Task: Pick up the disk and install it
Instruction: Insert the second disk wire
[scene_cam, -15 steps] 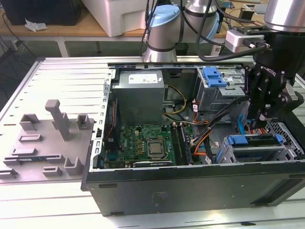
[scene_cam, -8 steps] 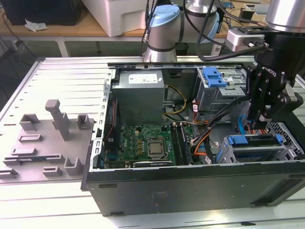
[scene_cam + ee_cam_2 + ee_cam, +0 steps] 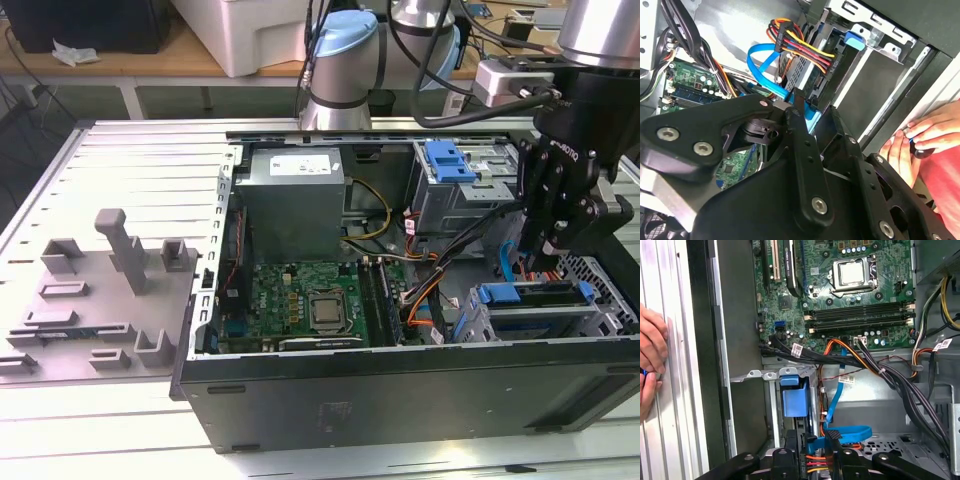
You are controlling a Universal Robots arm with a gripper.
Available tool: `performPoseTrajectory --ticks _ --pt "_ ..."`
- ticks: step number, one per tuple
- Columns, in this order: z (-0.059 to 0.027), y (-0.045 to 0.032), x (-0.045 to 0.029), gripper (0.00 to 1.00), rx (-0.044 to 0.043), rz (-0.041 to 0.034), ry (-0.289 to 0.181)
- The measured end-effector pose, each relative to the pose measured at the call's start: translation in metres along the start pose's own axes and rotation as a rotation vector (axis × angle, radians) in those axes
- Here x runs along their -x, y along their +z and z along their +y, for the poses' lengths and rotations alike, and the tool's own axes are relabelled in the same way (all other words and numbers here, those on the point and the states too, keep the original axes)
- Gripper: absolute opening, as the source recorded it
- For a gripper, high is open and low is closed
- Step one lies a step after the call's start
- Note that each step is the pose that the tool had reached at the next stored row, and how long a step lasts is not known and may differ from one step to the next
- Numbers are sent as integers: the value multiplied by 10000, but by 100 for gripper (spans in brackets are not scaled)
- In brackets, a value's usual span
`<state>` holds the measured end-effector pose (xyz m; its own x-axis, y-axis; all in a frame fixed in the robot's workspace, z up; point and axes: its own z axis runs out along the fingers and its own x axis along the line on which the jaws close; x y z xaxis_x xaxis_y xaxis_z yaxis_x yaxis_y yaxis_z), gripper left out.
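The disk (image 3: 811,119) shows by the blue plastic frame at its end, low in the open computer case (image 3: 400,395). My gripper (image 3: 814,102) is part open above it, its fingers near the blue data cable. In the first wrist view the blue data cable lies between the black fingers of the gripper (image 3: 812,452), just past the drive cage's blue latch (image 3: 794,399). In the exterior view the gripper (image 3: 547,255) hangs over the drive cage (image 3: 540,318) at the case's right end.
A blue data cable (image 3: 762,62) and a red-yellow-black power bundle (image 3: 800,45) crowd the disk's end. The motherboard (image 3: 300,300) and power supply (image 3: 295,200) fill the case's left half. A person's hands (image 3: 920,140) rest at the case's edge. A grey fixture block (image 3: 100,290) lies on the table.
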<state>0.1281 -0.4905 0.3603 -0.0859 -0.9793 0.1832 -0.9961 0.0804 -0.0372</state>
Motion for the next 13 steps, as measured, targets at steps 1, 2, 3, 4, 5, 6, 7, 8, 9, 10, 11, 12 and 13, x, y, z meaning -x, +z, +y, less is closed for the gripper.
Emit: performPoseTrajectory --ticks 1,2,3,4,5,6,7,8,9,10,11,12,13 --pt "0 0 0 36 1 3 1" --pt "-1 1 0 36 2 9 0" --pt "-1 2 0 36 3 13 1" --pt "-1 3 1 36 4 18 1" --pt "-1 4 1 35 5 23 2" --pt "-1 4 1 28 6 26 2" --pt "-1 6 1 28 9 34 2" --pt "-1 7 1 28 12 39 2" --pt "-2 8 2 28 14 44 2" --pt "-2 10 2 28 16 53 1" --pt "-2 11 2 28 16 62 1" --pt "-2 11 2 28 14 78 0" --pt "-2 11 2 28 14 82 0"
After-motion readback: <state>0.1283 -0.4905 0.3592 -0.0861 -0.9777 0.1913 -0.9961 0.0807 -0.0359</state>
